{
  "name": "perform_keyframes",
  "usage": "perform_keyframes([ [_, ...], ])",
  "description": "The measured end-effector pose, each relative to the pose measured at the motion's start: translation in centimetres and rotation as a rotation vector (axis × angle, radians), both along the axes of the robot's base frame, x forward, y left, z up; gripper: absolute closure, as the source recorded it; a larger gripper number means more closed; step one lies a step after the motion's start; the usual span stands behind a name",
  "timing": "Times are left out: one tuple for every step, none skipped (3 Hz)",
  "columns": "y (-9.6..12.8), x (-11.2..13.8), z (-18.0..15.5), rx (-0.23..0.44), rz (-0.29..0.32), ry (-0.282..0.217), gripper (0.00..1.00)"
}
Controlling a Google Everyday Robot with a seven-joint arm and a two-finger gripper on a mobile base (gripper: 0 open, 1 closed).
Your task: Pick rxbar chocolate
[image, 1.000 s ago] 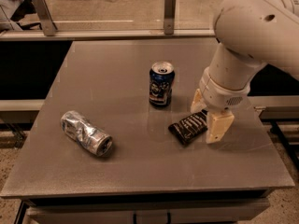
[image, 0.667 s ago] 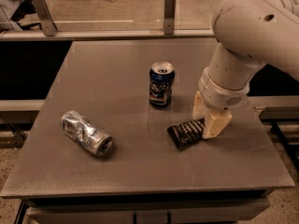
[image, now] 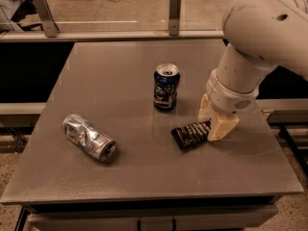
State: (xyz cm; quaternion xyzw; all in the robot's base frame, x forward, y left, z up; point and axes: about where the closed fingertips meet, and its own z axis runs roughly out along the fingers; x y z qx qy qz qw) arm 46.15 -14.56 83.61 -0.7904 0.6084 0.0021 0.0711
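The rxbar chocolate (image: 189, 135), a small flat black bar with pale lettering, lies on the grey table (image: 120, 81) right of centre. My gripper (image: 213, 122) reaches down from the big white arm (image: 255, 47) at the bar's right end. Its two cream fingers (image: 222, 127) stand on either side of that end and press on it, so the gripper is shut on the bar. The bar still rests on the table top.
An upright blue can (image: 166, 86) stands just behind and left of the bar. A crushed silver can (image: 88, 137) lies on its side at the left front. A rail with metal posts (image: 175, 11) runs behind the table. The table's right edge is close to the arm.
The fingers have drawn together around the right end of the bar. The bar has turned slightly and its end is now between them.
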Motion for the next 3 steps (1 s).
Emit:
perform_keyframes([
  [-0.2,-0.3,1.8,0.114,0.008,-0.058,1.00],
  [-2.1,-1.7,6.7,0.253,0.001,-0.181,1.00],
  [-4.2,-2.7,9.9,0.354,-0.055,-0.221,1.00],
])
